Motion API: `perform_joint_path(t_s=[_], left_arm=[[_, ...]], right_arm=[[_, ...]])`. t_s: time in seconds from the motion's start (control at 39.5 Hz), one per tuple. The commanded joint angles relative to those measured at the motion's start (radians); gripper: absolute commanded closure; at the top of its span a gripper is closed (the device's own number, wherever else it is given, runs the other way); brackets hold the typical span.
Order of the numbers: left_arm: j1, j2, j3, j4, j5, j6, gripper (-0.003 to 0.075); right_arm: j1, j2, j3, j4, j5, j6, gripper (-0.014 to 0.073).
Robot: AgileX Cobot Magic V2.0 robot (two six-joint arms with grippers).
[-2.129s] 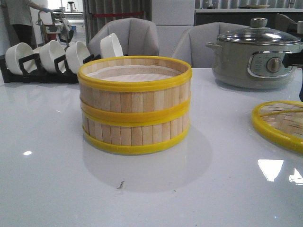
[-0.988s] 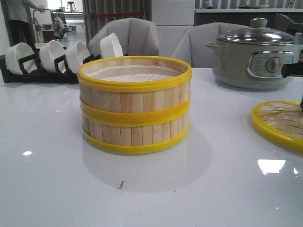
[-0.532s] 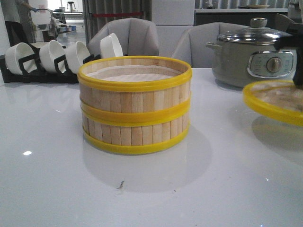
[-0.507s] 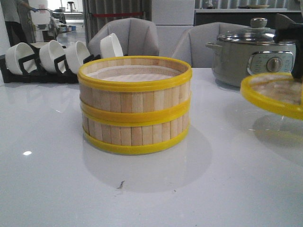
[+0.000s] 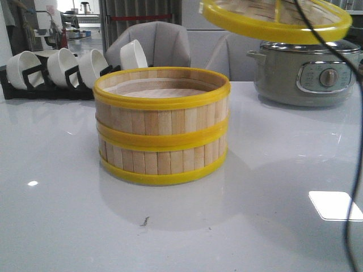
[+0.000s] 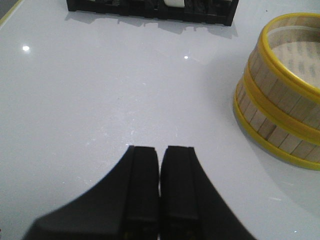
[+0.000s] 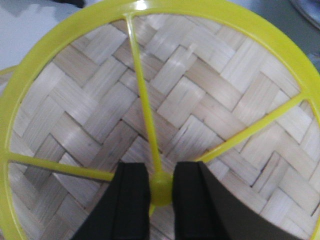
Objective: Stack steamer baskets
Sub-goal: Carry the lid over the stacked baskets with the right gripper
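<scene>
Baskets: two round bamboo-slat, yellow-rimmed steamer baskets [image 5: 161,124] stacked, centre frame.
Right gripper [image 7: 161,192]: clamped on flat woven yellow-rimmed lid [image 5: 276,18], upper right.
Left gripper [image 6: 160,172]: closed, empty.

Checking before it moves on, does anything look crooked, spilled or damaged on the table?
Nothing stands out. The two steamer baskets sit stacked, rims lined up, on the table. The lid hangs tilted in the air, held at its centre knob by the right tool. Only a small dark speck marks the tabletop.

Above the stacked steamer baskets [image 5: 161,126] nothing blocks me; the lid [image 5: 276,18] hangs off to their right (before the pot [image 5: 309,71]). Bowl rack [image 5: 51,71] crowds the table's [image 5: 57,187] far left.
</scene>
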Motion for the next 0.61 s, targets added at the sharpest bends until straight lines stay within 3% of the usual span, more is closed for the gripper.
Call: perform_joint_path(t_s=[0.0,0.25,0.58], left_arm=[[0.002,-0.002,-0.027,-0.007,-0.081,-0.006,0.0636],[0.002,-0.002,-0.027,-0.007,-0.081,-0.006,0.0636],[0.002,-0.002,-0.027,-0.007,-0.081,-0.006,0.0636]], right_arm=[[0.084,-0.023,-0.075,0.003,-0.040,-0.002,0.0539],[0.248,0.096,-0.161,0.006,-0.029,-0.003,0.0539],[0.273,0.193,-0.209,0.004,-0.032,-0.011,0.0539]])
